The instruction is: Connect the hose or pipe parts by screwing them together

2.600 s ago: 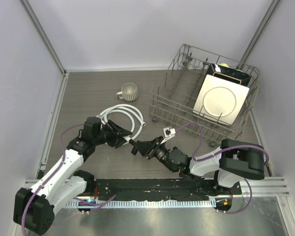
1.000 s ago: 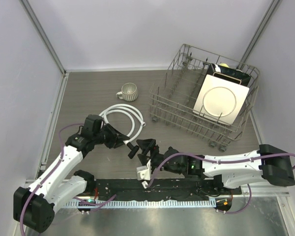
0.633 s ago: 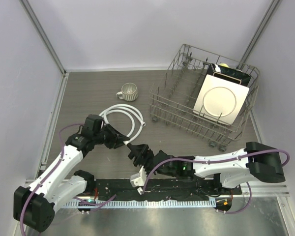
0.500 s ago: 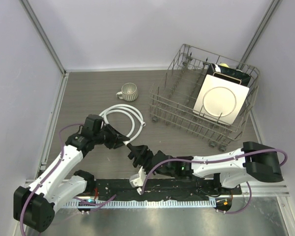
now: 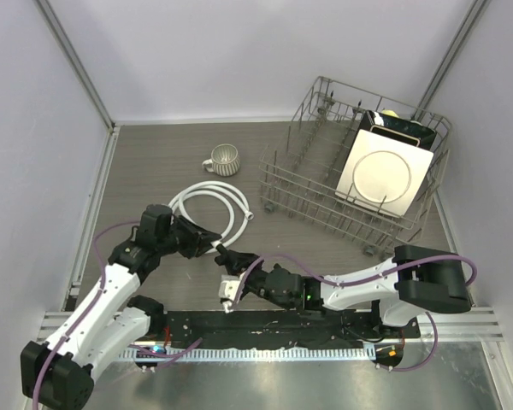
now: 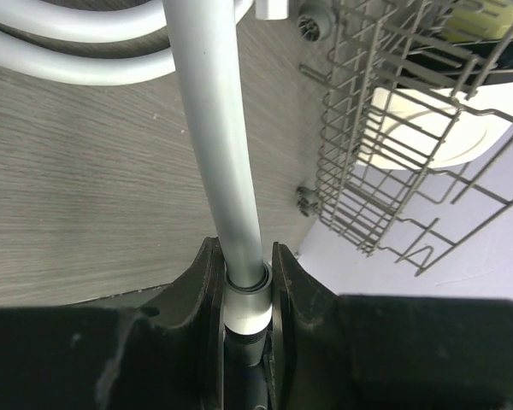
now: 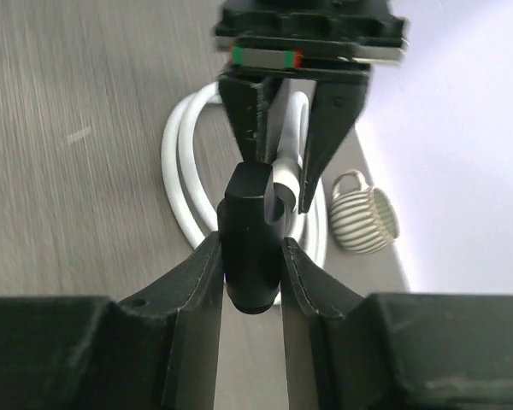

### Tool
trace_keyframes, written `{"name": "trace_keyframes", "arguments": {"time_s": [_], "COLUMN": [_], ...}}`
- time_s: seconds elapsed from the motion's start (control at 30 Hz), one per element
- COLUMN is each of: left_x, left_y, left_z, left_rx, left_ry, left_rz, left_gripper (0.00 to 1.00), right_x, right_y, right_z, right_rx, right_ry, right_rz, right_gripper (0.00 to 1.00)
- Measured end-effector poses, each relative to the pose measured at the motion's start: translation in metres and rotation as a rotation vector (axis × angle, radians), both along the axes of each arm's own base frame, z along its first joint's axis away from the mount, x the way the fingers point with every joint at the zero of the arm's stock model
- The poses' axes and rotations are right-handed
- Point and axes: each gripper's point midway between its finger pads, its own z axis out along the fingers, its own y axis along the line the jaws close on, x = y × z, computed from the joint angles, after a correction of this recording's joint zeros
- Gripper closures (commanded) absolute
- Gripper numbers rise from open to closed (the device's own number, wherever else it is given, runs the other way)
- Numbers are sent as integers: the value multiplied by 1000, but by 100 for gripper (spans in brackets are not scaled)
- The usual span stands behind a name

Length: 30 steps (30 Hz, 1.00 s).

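Observation:
The white hose [image 5: 212, 200] lies coiled on the table, one end rising into my left gripper [image 5: 207, 243]. In the left wrist view that gripper [image 6: 244, 290] is shut on the hose's white end nut [image 6: 244, 306], with dark thread showing just below the nut. The black T-shaped fitting [image 7: 252, 243] is clamped between my right gripper's [image 7: 250, 273] jaws, and its far end meets the white nut [image 7: 288, 181] held by the left gripper [image 7: 284, 137]. Seen from above, the fitting [image 5: 225, 254] bridges both grippers, with the right gripper [image 5: 237, 265] shut on it.
A grey ribbed mug [image 5: 224, 159] stands behind the coil. A wire dish rack [image 5: 325, 184] with a square white plate [image 5: 383, 175] fills the back right. Purple cables trail along both arms. The black rail [image 5: 265, 325] runs along the near edge.
My right gripper has closed again on the black fitting, and its wrist has swung left. The left gripper has closed on the hose nut and shifted only slightly.

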Motion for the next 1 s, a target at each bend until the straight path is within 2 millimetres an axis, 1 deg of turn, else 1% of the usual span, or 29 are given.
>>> {"name": "trace_keyframes", "arguments": {"time_s": [0.27, 0.37, 0.5, 0.67, 0.73, 0.77, 0.83, 0.87, 0.93, 0.97, 1.0], "left_x": [4, 8, 13, 14, 14, 14, 14, 14, 15, 15, 16], "left_y": [7, 11, 16, 15, 14, 14, 14, 14, 14, 15, 15], "left_z": [19, 17, 11, 14, 15, 15, 15, 14, 12, 10, 8], "left_rx": [-111, -116, -110, -134, -144, -147, -147, -146, -138, -123, -110], "left_ry": [-121, -123, -120, -133, -134, -134, -136, -134, -131, -135, -133], "left_rz": [118, 165, 209, 221, 221, 222, 221, 220, 218, 214, 212], "left_gripper": [100, 100, 100, 100, 100, 100, 100, 100, 100, 100, 100], "right_x": [3, 6, 11, 13, 13, 13, 13, 13, 11, 11, 10], "right_y": [4, 10, 14, 9, 7, 7, 7, 7, 6, 4, 1], "right_z": [17, 17, 13, 15, 16, 17, 17, 17, 16, 12, 7], "right_rx": [478, 613, 793, 1040, 1110, 1139, 1181, 1194, 1208, 1199, 1186], "right_ry": [470, 622, 824, 1077, 1153, 1187, 1237, 1258, 1284, 1286, 1289], "right_rz": [-172, -229, -274, -279, -276, -278, -277, -276, -276, -285, -295], "right_gripper": [93, 93, 98, 97, 87, 77, 67, 57, 48, 41, 37]}}
